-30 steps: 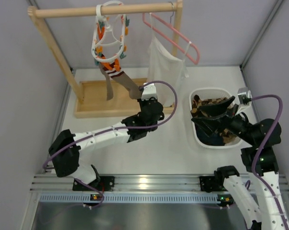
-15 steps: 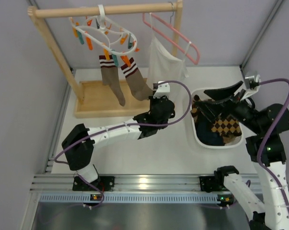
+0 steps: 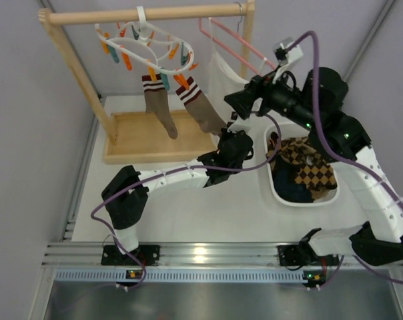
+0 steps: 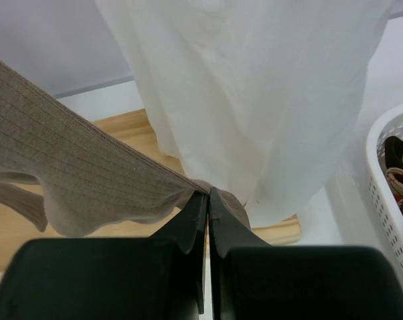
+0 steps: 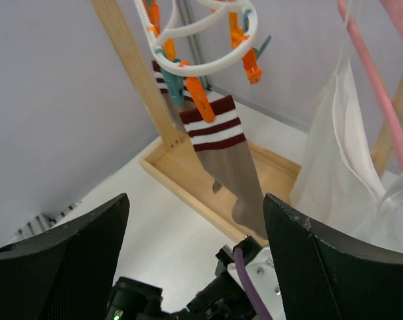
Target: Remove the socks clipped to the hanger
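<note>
- Left pincer is pinched shut on the toe of a brown sock that is clipped to the white hanger.
- Right pincer gapes wide and empty nearby.
- Checkered and dark clothes fill the basket.

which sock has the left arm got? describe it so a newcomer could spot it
The wooden rack at the back left carries a white ring hanger with two brown, stripe-cuffed socks. It is the right-hand sock in the top view: it slants toward the white garment, its end pinched in the left gripper, while the left-hand sock hangs free.
</note>
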`<state>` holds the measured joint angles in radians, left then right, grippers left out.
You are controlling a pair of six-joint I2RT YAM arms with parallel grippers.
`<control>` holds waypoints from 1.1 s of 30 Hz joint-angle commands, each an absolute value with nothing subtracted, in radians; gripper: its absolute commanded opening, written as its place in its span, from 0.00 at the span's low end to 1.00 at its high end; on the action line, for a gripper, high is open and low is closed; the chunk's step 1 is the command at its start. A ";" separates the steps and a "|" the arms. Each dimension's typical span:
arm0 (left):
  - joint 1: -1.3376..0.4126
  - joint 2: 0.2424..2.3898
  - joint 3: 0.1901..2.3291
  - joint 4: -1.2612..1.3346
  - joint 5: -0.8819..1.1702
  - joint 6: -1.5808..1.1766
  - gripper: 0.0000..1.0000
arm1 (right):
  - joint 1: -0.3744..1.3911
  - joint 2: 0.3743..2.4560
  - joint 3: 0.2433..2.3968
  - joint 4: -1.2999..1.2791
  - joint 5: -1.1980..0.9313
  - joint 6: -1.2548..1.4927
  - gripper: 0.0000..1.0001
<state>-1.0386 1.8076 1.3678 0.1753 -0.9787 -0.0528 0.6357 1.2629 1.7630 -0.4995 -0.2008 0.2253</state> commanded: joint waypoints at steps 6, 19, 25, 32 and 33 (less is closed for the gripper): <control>-1.037 1.819 1.422 0.219 -0.847 0.057 0.00 | 0.859 1.540 2.053 -0.638 0.269 0.045 0.78; -1.038 1.816 1.440 0.233 -0.807 0.084 0.00 | 0.976 1.885 2.309 -0.549 0.601 -0.147 0.76; -1.037 1.815 1.424 0.255 -0.799 0.090 0.00 | 0.976 1.951 2.345 -0.436 0.650 -0.198 0.70; -1.034 1.815 1.414 0.265 -0.779 0.077 0.00 | 0.976 2.006 2.378 -0.350 0.701 -0.218 0.68; -1.031 1.812 1.410 0.267 -0.776 0.075 0.00 | 0.977 2.013 2.376 -0.338 0.706 -0.224 0.68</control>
